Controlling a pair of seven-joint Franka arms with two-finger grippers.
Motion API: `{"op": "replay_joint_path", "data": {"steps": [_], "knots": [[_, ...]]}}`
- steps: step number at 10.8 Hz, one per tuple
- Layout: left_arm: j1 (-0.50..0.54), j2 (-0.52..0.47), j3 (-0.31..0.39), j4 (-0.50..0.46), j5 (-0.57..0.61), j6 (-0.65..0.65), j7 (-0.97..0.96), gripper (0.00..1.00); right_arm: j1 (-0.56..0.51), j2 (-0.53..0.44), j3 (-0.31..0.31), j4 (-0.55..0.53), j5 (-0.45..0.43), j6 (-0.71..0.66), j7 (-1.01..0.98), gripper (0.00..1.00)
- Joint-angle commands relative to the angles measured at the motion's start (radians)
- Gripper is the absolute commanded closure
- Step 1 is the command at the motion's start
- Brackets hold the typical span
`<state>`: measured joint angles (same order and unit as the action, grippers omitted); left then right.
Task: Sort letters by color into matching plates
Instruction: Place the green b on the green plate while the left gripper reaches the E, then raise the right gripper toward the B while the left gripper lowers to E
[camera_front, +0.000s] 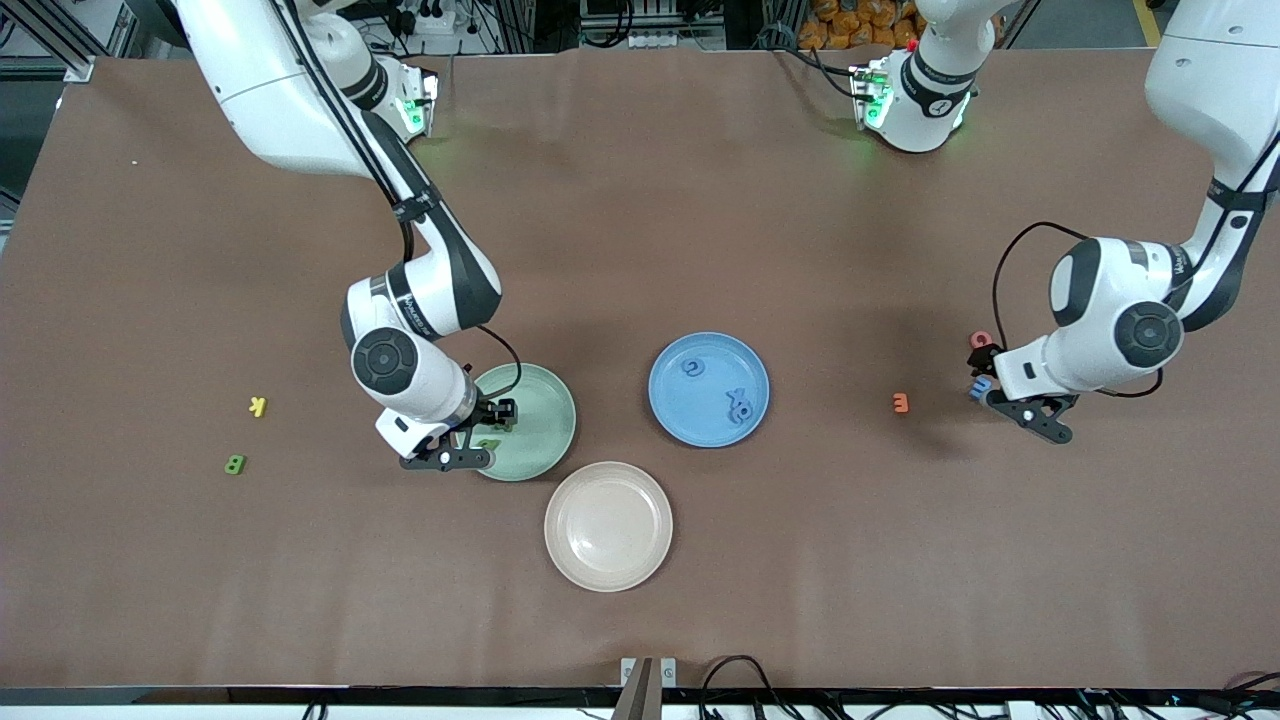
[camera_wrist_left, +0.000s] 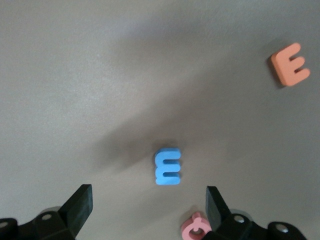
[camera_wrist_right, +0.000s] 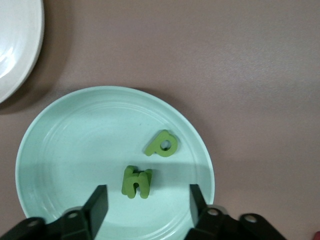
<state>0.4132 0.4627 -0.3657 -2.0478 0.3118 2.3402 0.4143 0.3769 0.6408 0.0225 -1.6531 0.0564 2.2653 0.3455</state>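
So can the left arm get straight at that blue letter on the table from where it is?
Probably yes. The left gripper hangs open right over the blue letter, which lies flat on bare table. The pink letter sits close beside one finger and might get nudged.

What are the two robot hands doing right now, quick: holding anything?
Left gripper: open, empty, over the blue letter on the table.
Right gripper: open, empty, over the green plate; a green letter lies below its fingers.

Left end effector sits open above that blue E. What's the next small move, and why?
Probably lower the left end effector straight down around the blue E: its fingers are open and empty, the letter lies on the table between them, and the pink letter sits close.
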Motion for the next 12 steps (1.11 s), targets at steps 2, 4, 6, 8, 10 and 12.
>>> {"op": "replay_joint_path", "data": {"steps": [2,4,6,8,10,12], "knots": [[-0.017,-0.007,0.016,-0.011,-0.054,0.040,0.061,0.00,-0.044,-0.015,-0.030,0.016,-0.010,-0.075,-0.130,0.00],[-0.017,-0.004,0.016,-0.060,-0.051,0.149,0.066,0.00,-0.073,-0.016,-0.058,0.018,-0.012,-0.092,-0.166,0.00],[-0.017,-0.001,0.017,-0.106,-0.046,0.243,0.069,0.00,-0.125,-0.020,-0.064,0.019,-0.012,-0.093,-0.242,0.00],[-0.014,0.008,0.019,-0.104,-0.043,0.243,0.083,0.00,-0.191,-0.033,-0.064,0.018,-0.012,-0.096,-0.310,0.00],[-0.013,0.014,0.025,-0.104,-0.037,0.243,0.090,0.00,-0.266,-0.049,-0.064,0.019,-0.012,-0.102,-0.355,0.00],[-0.011,0.028,0.034,-0.100,-0.037,0.249,0.107,0.00,-0.329,-0.055,-0.064,0.019,-0.012,-0.107,-0.359,0.00]]}}
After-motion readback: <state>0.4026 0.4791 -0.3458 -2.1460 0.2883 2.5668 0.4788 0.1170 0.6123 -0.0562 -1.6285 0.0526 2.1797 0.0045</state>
